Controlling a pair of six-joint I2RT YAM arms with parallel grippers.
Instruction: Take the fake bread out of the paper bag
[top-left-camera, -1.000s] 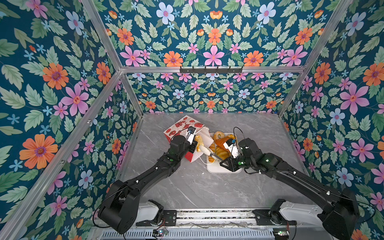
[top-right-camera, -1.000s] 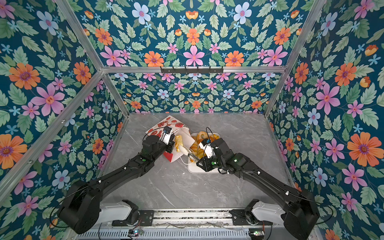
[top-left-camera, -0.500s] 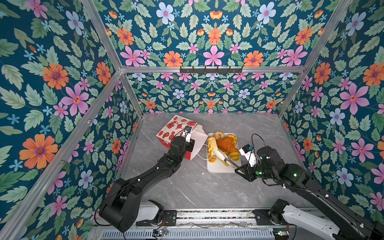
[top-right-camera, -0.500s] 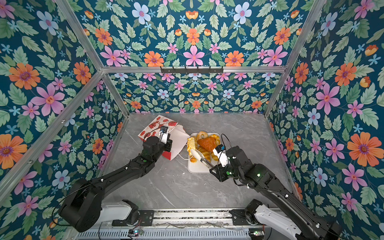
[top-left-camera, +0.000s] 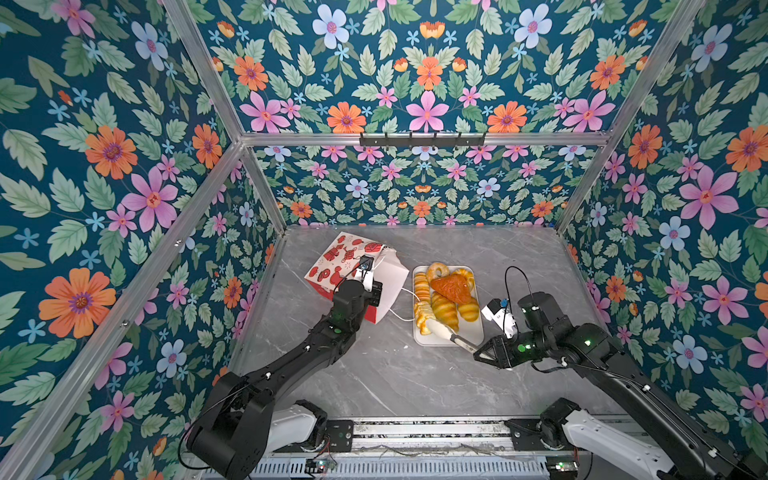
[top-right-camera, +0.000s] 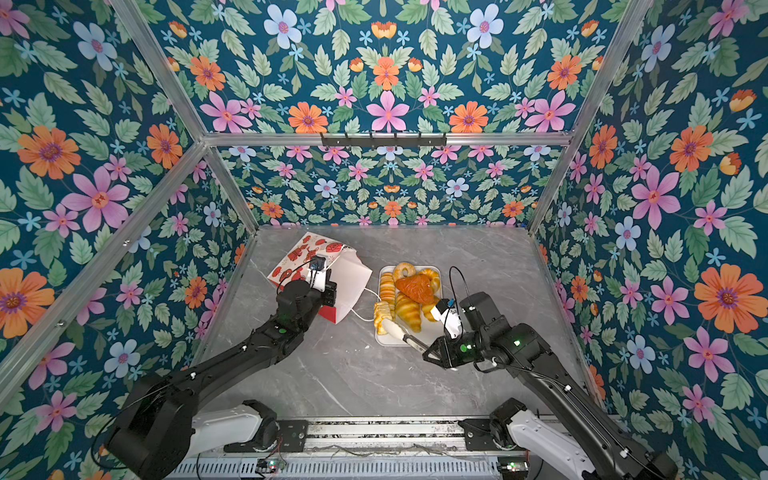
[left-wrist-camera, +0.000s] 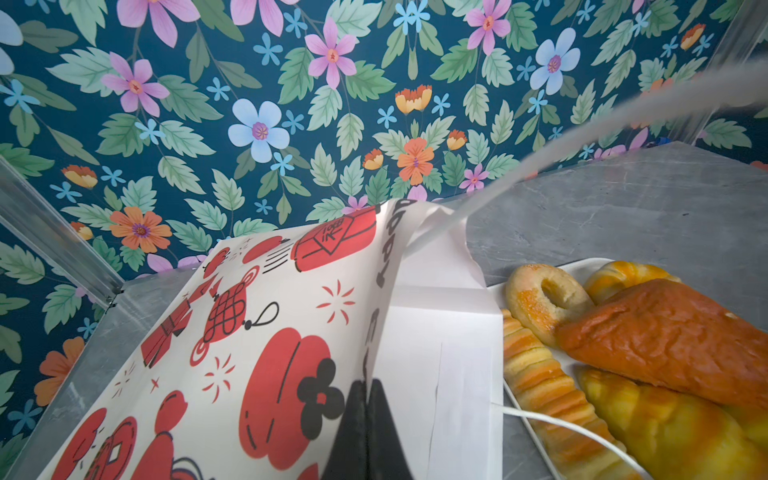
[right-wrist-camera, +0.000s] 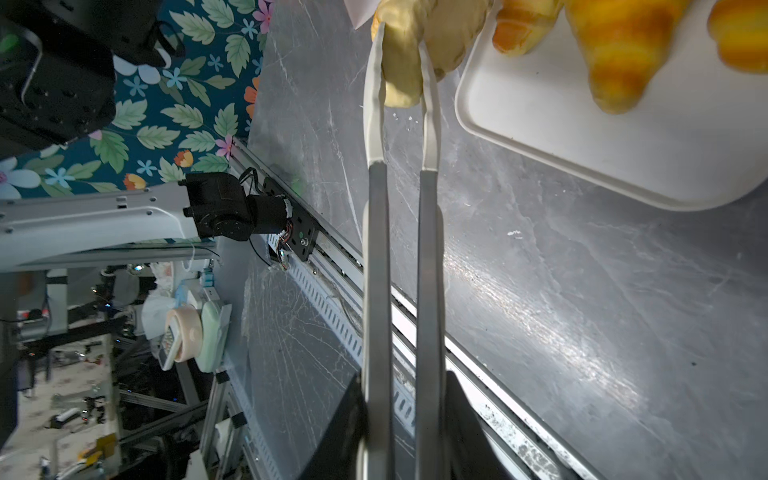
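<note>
Observed: the left gripper (left-wrist-camera: 368, 388) is clamped tight on the paper bag (top-left-camera: 347, 264) edge, bag just left of the tray (top-left-camera: 471, 334). The right gripper (top-left-camera: 478, 353) is closed around tongs (top-left-camera: 451, 337), whose tips pinch a pale pastry (right-wrist-camera: 401, 62) at the tray's near-left corner. Remaining fake bread (top-left-camera: 451, 291) is piled on the tray.

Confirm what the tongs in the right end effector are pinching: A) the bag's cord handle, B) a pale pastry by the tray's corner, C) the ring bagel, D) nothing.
B: in the right wrist view both tips of the tongs press on a pale pastry beside a corner of the tray.
</note>
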